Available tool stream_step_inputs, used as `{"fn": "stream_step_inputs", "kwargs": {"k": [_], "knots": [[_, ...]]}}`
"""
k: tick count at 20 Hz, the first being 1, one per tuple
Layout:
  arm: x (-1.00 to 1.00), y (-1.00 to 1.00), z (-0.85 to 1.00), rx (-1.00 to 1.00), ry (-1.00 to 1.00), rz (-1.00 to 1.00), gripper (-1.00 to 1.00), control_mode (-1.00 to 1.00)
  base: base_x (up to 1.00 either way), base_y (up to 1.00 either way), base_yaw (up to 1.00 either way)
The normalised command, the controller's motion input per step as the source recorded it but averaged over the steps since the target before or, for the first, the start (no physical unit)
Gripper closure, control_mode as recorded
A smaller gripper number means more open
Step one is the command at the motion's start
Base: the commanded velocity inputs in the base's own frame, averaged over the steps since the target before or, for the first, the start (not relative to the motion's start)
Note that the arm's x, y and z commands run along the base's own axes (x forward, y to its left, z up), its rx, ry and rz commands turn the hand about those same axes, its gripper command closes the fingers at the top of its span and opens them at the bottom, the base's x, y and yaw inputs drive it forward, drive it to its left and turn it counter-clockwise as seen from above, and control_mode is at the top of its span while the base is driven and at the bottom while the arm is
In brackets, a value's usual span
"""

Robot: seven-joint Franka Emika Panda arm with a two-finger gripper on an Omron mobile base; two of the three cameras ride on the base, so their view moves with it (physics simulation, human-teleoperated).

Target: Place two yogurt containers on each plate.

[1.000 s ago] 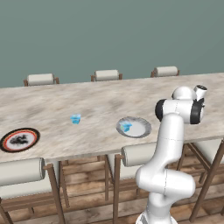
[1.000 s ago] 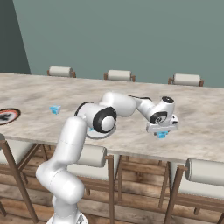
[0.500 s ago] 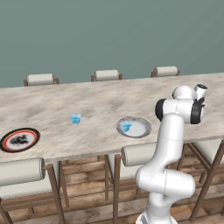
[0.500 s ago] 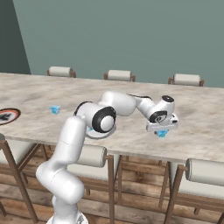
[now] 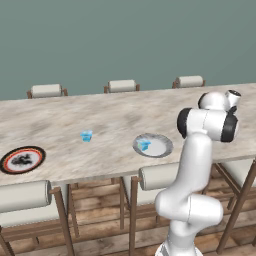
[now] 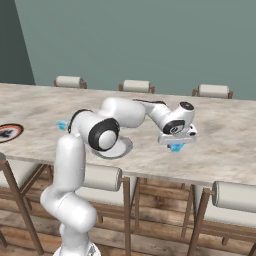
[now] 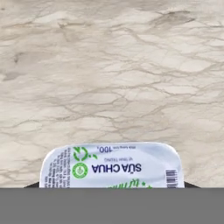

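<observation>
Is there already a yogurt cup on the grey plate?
Yes, one light blue cup sits on the grey plate.

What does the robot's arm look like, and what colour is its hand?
The arm is glossy white, built of fat rounded tube sections like bent sausages. Its joints are dark, nearly black rings, one big one at the elbow. The hand is a small, blocky white piece with a dark round cap above it. A thin dark line shows along the upper arm.

The counter (image 5: 100, 120) is showing matt, veined marble. The yogurt container (image 7: 111, 168) is wearing a smooth printed foil-like lid. Chair frames (image 5: 131, 210) are looking wooden.
</observation>
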Motion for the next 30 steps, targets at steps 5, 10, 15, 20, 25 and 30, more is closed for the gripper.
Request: {"fn": "stream_step_inputs", "kwargs": {"k": [5, 10, 15, 20, 25, 30], "knots": [[-0.89, 1.0, 0.13, 0.0, -0.05, 0.01, 1.0, -1.0, 0.0, 0.0, 0.0], [-0.34, 1.0, 0.16, -0.01, -0.02, 0.06, 1.0, -1.0, 0.0, 0.0, 0.0], [0.24, 1.0, 0.66, -0.01, 0.0, 0.01, 1.0, -1.0, 0.0, 0.0, 0.0], [0.47, 0.69, 0.56, 0.0, 0.07, 0.01, 1.0, -1.0, 0.0, 0.0, 0.0], [0.44, 0.33, 0.09, 0.0, 0.14, 0.11, 1.0, -1.0, 0.0, 0.0, 0.0], [0.18, 0.08, -0.45, 0.0, 0.12, 0.07, 1.0, -1.0, 0.0, 0.0, 0.0]]}}
